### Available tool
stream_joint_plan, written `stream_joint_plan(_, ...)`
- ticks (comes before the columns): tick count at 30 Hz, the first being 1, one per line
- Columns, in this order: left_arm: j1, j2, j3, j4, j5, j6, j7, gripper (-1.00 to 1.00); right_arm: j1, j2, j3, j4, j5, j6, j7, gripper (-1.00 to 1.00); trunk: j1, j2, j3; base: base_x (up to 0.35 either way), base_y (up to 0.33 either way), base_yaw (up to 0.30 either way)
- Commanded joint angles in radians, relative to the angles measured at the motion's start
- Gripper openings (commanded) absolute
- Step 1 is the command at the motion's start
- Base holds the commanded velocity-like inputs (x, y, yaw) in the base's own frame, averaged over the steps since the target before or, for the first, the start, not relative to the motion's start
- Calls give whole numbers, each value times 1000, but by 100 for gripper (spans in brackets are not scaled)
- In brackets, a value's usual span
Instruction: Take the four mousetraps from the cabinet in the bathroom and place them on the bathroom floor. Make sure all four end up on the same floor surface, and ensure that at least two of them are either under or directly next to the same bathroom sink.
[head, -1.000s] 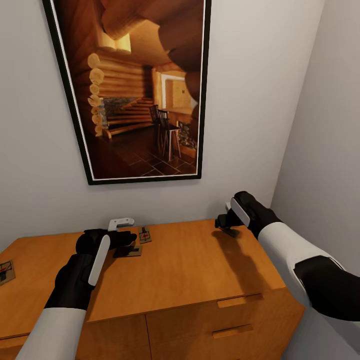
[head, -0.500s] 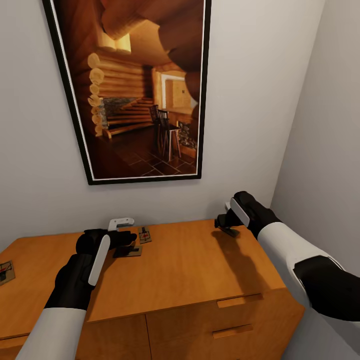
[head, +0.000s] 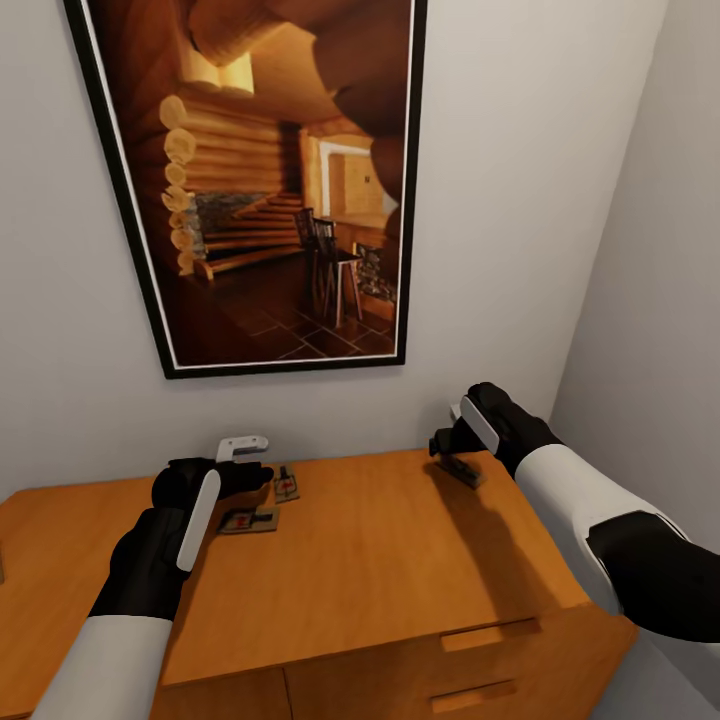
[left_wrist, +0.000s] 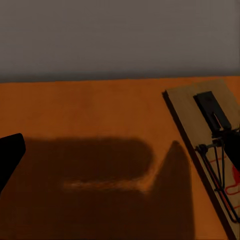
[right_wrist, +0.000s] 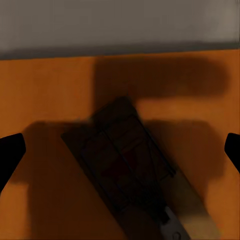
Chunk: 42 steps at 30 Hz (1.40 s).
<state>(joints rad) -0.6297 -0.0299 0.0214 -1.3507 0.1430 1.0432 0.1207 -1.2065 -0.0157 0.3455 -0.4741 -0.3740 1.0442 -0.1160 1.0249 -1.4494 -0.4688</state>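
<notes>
Four mousetraps lie on the orange-brown cabinet (head: 380, 560) top. One mousetrap (head: 250, 521) lies just below my left gripper (head: 258, 472), and a second mousetrap (head: 287, 485) lies beside its tips. In the left wrist view that gripper (left_wrist: 120, 155) is open over bare wood, with a mousetrap (left_wrist: 207, 135) off to one side. My right gripper (head: 447, 445) hovers near the back wall over a third mousetrap (head: 466, 471). The right wrist view shows this gripper (right_wrist: 120, 150) open, its fingertips (right_wrist: 10, 155) wide apart, with the shadowed mousetrap (right_wrist: 135, 170) below the gap, untouched.
A large black-framed picture (head: 280, 180) of a log interior hangs on the grey wall behind the cabinet. A side wall (head: 650, 300) closes in on the right. Drawer handles (head: 480, 638) show on the cabinet front.
The whole view has shifted, so the camera moved. The cabinet top and the mousetraps now sit lower against both grippers, and the mousetrap by the left gripper shows more fully.
</notes>
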Motion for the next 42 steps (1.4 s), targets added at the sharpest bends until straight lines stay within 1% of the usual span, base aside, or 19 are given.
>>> stream_joint_plan(1,-1,-1,1,-1,10,4,9,100,-1,-1,7,-1,-11,3,-8,100,0,-1,-1,51,0,0)
stream_joint_plan(29,-1,-1,1,1,7,4,9,100,-1,-1,9,-1,-11,3,-8,100,0,-1,-1,6,0,0)
stream_joint_plan(42,-1,-2,1,1,5,4,10,100,-1,-1,9,-1,-10,3,-8,100,0,-1,-1,-152,0,0)
